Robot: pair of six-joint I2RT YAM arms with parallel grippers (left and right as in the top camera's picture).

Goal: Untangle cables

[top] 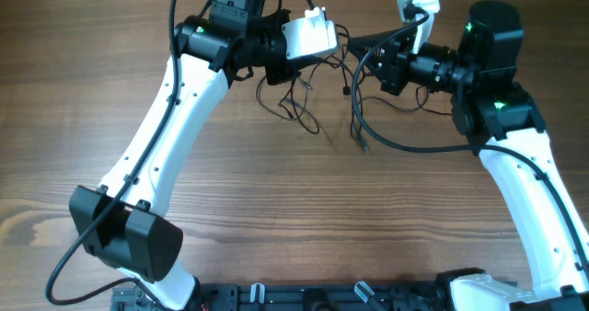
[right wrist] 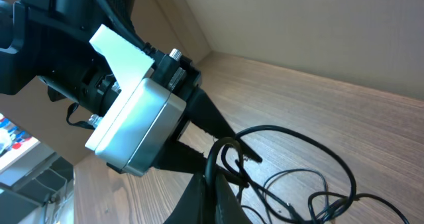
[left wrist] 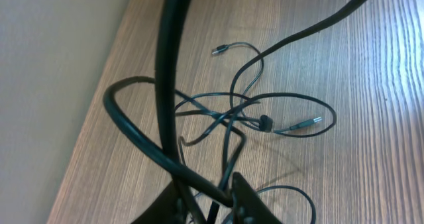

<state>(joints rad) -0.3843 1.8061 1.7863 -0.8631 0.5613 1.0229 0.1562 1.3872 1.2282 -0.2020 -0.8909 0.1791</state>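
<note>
Cables [left wrist: 265, 122] on wooden table [left wrist: 371, 85], beige wall [left wrist: 46, 65]

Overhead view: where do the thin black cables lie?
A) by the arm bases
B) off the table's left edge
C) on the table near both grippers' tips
C: the cables lie on the table beside the left gripper and right gripper, far from the bases.

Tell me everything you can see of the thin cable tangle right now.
The cables are thin black wires, plastic-looking, crossing in loose loops mostly on the wooden table. Two ends show silver-tipped plugs, one a small black plug. Some strands run up to the left gripper, between its fingers; whether they are pinched is unclear.
</note>
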